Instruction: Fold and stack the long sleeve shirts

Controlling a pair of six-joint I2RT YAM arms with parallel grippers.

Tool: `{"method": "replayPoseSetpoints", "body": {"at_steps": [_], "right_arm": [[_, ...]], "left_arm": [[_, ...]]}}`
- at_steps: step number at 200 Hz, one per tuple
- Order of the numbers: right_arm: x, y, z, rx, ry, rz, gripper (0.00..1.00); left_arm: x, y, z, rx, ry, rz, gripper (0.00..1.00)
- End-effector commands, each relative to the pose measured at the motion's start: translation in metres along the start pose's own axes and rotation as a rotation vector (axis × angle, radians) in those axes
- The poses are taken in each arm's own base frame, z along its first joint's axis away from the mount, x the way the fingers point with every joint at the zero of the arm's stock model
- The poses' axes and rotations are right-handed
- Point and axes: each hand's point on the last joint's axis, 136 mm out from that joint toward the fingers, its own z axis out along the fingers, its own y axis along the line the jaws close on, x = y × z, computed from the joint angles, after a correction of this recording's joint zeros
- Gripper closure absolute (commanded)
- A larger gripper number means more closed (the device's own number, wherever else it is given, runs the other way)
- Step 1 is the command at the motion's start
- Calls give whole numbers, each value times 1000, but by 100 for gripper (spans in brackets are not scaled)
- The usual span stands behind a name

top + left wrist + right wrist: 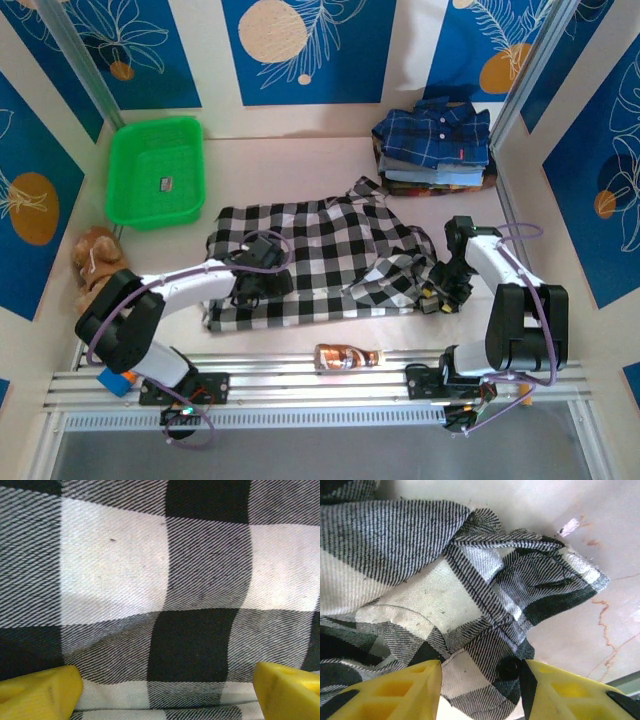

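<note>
- The table (300,160) is a pale, smooth slab; the right wrist view shows faint marble-like veins in it (600,580).
- The black-and-white checked shirt (330,240) lies spread flat across the middle of the table, collar toward the far side. Its twill weave shows as fine diagonal ribs (200,580).
- The stack of folded plaid shirts (435,165) sits at the far right corner, close to the checked shirt, with a navy blue shirt (435,130) on top.
- The green plastic basket (118,185), a rounded rectangle, stands at the far left.
- The left gripper (250,288) is over the shirt's near left part, its 2 yellow wedge fingers spread wide above the cloth (165,690).
- The right gripper (437,295) is at the shirt's right sleeve. Its fingers stand apart with the crumpled cuff (470,675) between them (480,690); they seem not to pinch it.
- A brown plush toy (92,255) rests by the left wall.
- A small brown bottle (347,356) lies on the near rail.
- 1 round black button (509,668) sits on the cuff, just beside a finger.
</note>
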Motion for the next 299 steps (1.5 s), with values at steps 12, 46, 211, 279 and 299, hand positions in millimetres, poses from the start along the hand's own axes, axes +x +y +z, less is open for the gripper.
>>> {"method": "replayPoseSetpoints", "body": {"at_steps": [12, 46, 211, 279, 299], "right_arm": [[5, -10, 17, 34, 33, 52, 54], [-5, -9, 30, 28, 29, 111, 73], [-5, 196, -261, -563, -626, -702, 100], [-33, 263, -239, -473, -539, -799, 100], [-20, 280, -226, -495, -533, -931, 100]], "left_arm": [[16, 3, 10, 31, 65, 24, 9], [14, -2, 5, 72, 40, 35, 9], [-11, -32, -32, 187, -50, 94, 7], [-15, -45, -38, 232, -40, 66, 8], [-15, -49, -38, 251, -38, 55, 8]]}}
